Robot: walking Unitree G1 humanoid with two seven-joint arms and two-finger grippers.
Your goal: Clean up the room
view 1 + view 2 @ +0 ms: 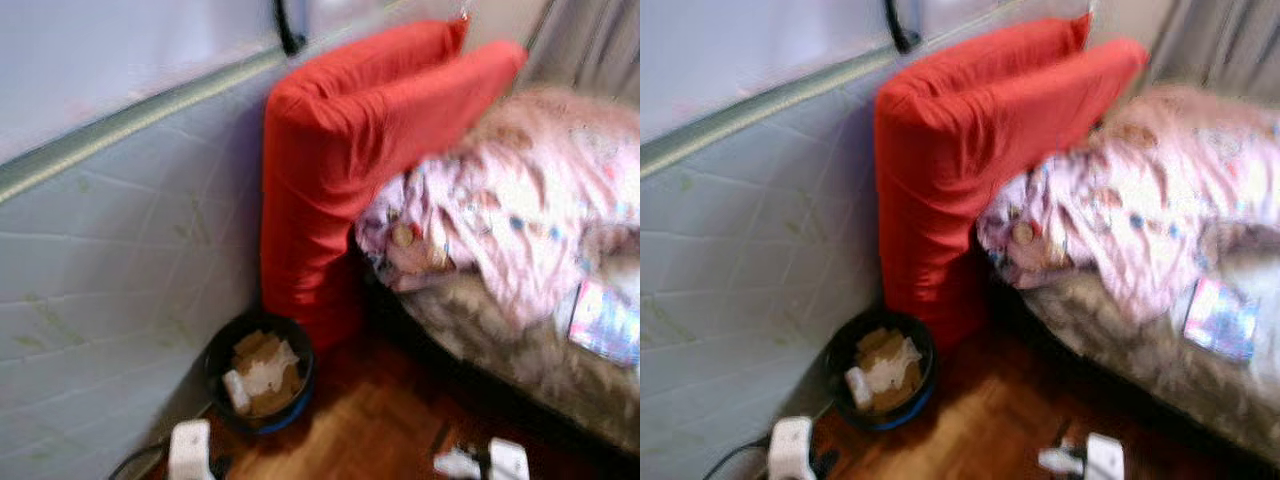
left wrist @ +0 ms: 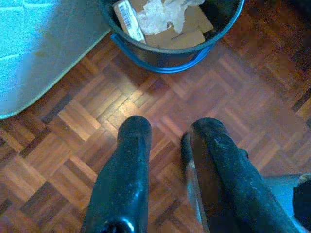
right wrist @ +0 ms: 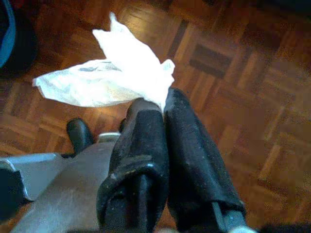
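A black waste bin (image 1: 222, 352) with a blue rim stands on the parquet floor at the foot of a red cushion (image 1: 330, 170). Cardboard and crumpled paper (image 1: 262, 372) lie inside it. My right gripper (image 3: 163, 103) is shut on a crumpled white tissue (image 3: 112, 80), low over the floor and to the right of the bin. That tissue (image 1: 455, 463) also shows at the lower edge of the left eye view. My left gripper (image 2: 170, 131) hangs open above the floor, just short of the bin (image 2: 170, 60), with nothing between its fingers.
A pale mattress (image 1: 110, 260) leans along the left side. On the right is a bed with a pink patterned blanket (image 1: 520, 210) and a colourful packet (image 1: 605, 320). A dark cable (image 1: 135, 460) is attached to my left arm (image 1: 190, 450).
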